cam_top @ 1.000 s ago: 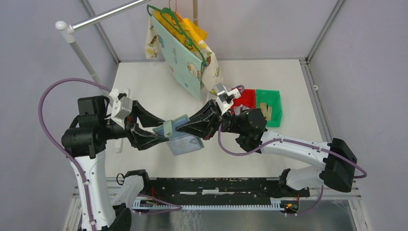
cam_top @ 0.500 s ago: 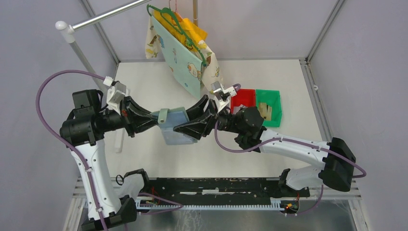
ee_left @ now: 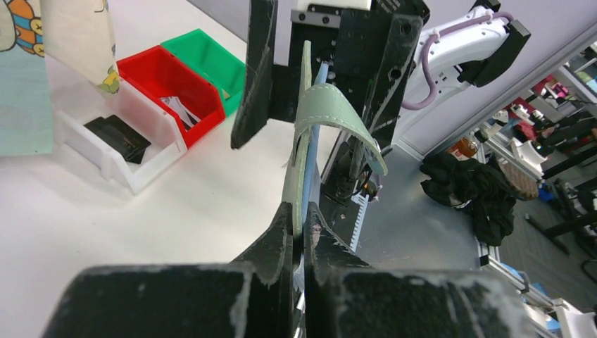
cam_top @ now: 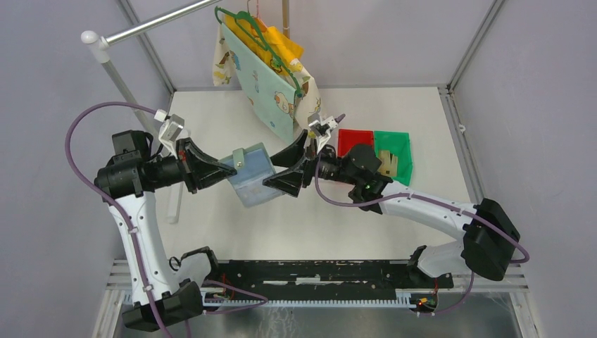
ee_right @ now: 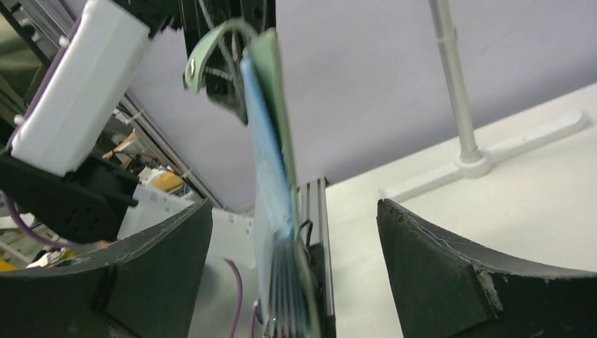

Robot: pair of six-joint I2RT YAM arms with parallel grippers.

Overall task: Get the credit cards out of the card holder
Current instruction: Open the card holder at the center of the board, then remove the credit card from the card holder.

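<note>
Top external view: the card holder [cam_top: 250, 176] is now clamped at its left edge by the left gripper [cam_top: 227, 171], above the table [cam_top: 394, 113], and the right gripper [cam_top: 277, 171] has been spread wide. The credit cards are judged still inside, and the right gripper is freed to draw them.

card holder [cam_top: 252, 177] — matt stitched fabric

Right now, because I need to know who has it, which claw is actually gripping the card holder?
The left claw: it is pinched shut on the card holder's edge. The right claw stands wide open, straddling it with gaps either side.
</note>
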